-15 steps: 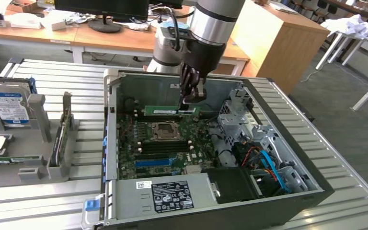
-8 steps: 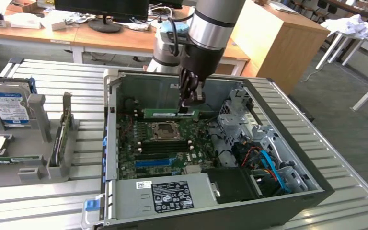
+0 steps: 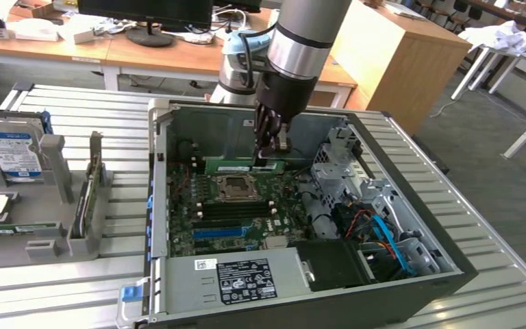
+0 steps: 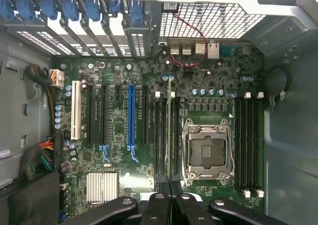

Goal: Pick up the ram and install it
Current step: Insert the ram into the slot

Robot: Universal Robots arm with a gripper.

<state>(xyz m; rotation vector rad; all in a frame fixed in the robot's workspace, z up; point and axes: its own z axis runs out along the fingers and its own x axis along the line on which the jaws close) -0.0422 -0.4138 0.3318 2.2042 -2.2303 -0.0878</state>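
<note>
Pinching the ram (image 4: 169,130) edge-on between its tips, the pincer (image 4: 169,195) hovers.

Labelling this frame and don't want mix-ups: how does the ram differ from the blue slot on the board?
Colour: the ram is green, the blue slot bright blue plastic. Width: the ram shows as a thin edge; the blue slot is broader. State: the gripper clamps the ram beside the CPU socket; the blue slot is fixed to the board, empty. Both are long, narrow, parallel.
</note>
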